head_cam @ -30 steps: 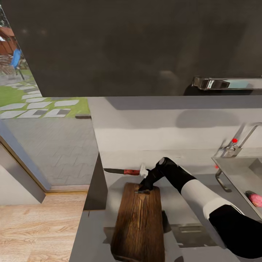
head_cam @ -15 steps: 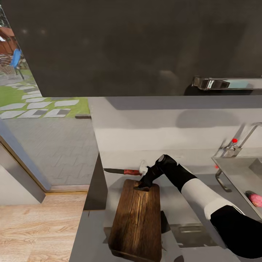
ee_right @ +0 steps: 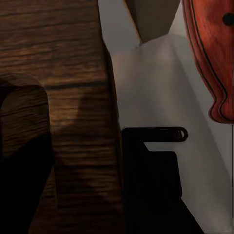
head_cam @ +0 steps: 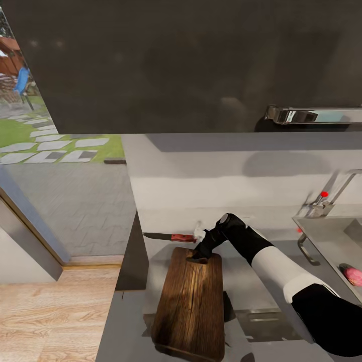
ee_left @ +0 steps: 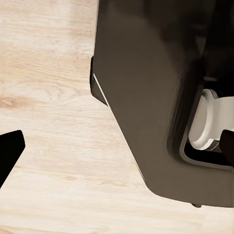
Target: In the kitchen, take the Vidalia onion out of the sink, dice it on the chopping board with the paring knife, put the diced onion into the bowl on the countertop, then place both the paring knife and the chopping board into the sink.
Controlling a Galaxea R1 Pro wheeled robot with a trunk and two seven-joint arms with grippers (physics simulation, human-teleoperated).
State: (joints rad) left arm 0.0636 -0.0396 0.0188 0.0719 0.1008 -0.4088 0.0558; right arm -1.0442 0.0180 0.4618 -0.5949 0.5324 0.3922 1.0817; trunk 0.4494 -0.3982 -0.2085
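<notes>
Grey steel-look countertop [head_cam: 241, 281] holds the rectangular mid-brown wooden chopping board [head_cam: 190, 306], and the right gripper [head_cam: 199, 258] looks clamped on its far edge by the handle slot, one finger [ee_right: 151, 180] outside the rim, so I'd keep the grip square and drag slowly so it doesn't pivot. Slim red-handled paring knife [head_cam: 168, 237] lies just beyond, easy to bump; small pinkish-red Vidalia onion [head_cam: 353, 276] sits in the grey steel sink [head_cam: 322, 234]. Left gripper [ee_left: 117, 151] hangs over floor, fingers apart.
</notes>
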